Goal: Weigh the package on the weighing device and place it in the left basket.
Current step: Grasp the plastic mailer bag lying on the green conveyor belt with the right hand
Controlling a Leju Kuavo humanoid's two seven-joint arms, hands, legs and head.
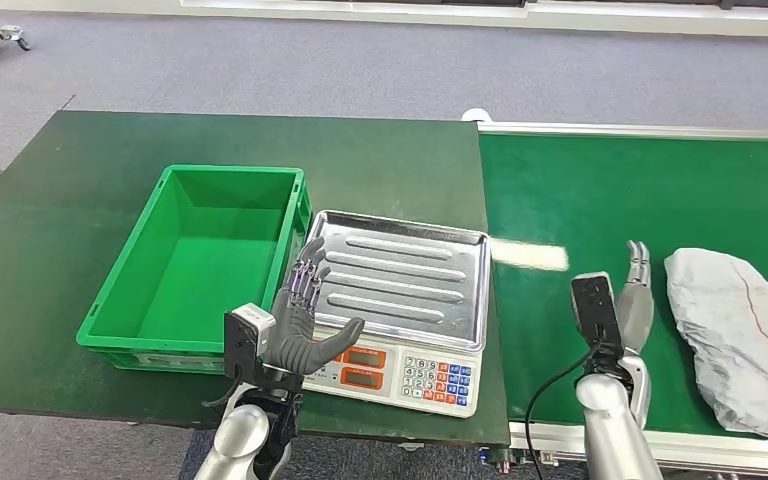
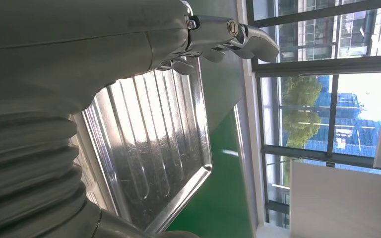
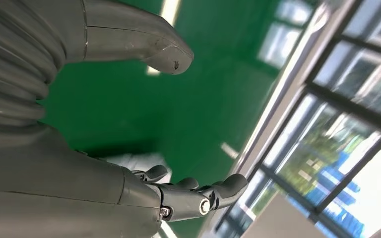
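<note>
The package [image 1: 740,335], a grey-white bag with red print, lies on the green conveyor belt [image 1: 600,190] at the right. My right hand [image 1: 636,293] hangs open just left of it, not touching it; its fingers [image 3: 193,196] are spread in the right wrist view. The scale [image 1: 397,300], with a bare steel pan [image 2: 154,148] and a keypad front, stands on the dark green table. My left hand [image 1: 300,320] is raised open at the scale's front left corner, holding nothing. The green basket [image 1: 290,215] sits left of the scale with nothing inside.
The dark green table [image 1: 110,170] carries the basket and scale; its front edge runs just ahead of my arms. The conveyor's metal rail [image 1: 660,130] borders the belt at the back. Grey carpet lies beyond.
</note>
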